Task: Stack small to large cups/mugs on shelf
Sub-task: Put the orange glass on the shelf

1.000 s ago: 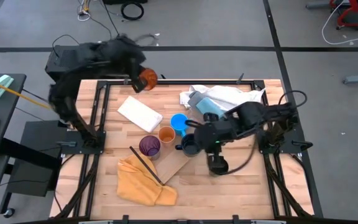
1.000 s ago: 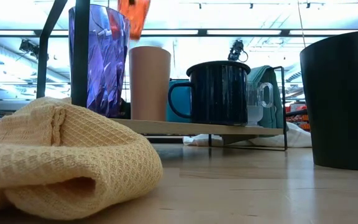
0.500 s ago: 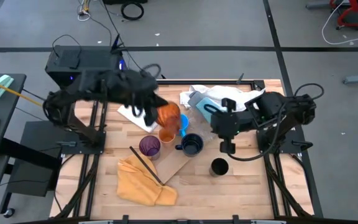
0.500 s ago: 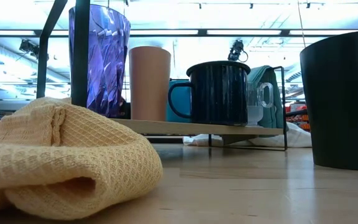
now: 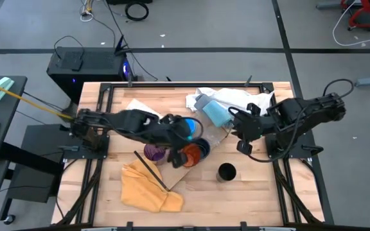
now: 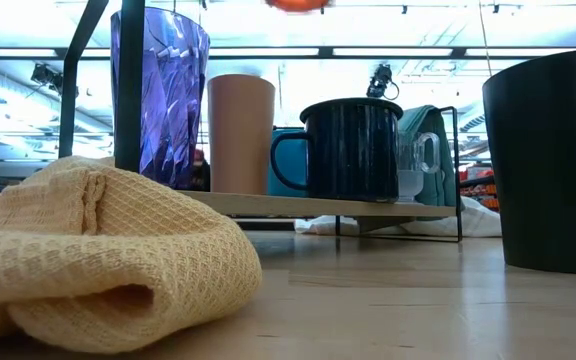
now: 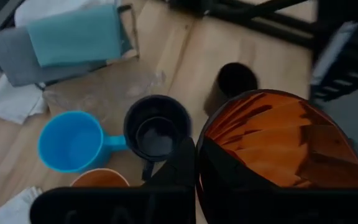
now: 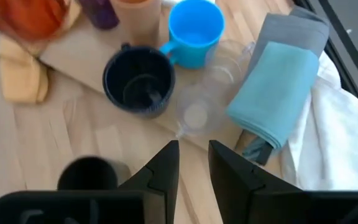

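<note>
Far left of the table (image 5: 249, 192), the left arm reaches in across the wood toward centre. Yellow cloth (image 5: 148, 187) lies bunched at the front-left edge; in the low view it fills the foreground. A thin dark rod (image 5: 149, 170) lies across it diagonally. White pad (image 5: 141, 108) sits behind the arm, mostly hidden.

On the shelf (image 5: 184, 172), a pale wood board lying at an angle near centre, stand L to R: purple cup (image 5: 153, 151), small orange cup (image 6: 240, 133), blue mug (image 7: 73, 140), dark mug (image 7: 157, 129). Low view shows the same row upright on the board. The orange cup is mostly covered by the arm from above.

Left gripper (image 5: 184, 149) hangs over the shelf, just above the dark mug, fingers clamped on the rim of the red-orange tumbler (image 5: 191, 155). Wrist view: tumbler wall pinched betw. the fingers, dark mug right below. Low view catches only the tumbler's base at the top edge, clear of the cups.

Right of the shelf: black cup (image 5: 226, 172) stands alone on the table, near the front. Behind, a pile of white, grey and teal cloths (image 5: 227, 102), w/ a clear cup (image 8: 199, 106) beside the blue mug.

Right gripper (image 5: 244, 133) hovers over the table right of the dark mug, fingers slightly apart, holding nothing.
</note>
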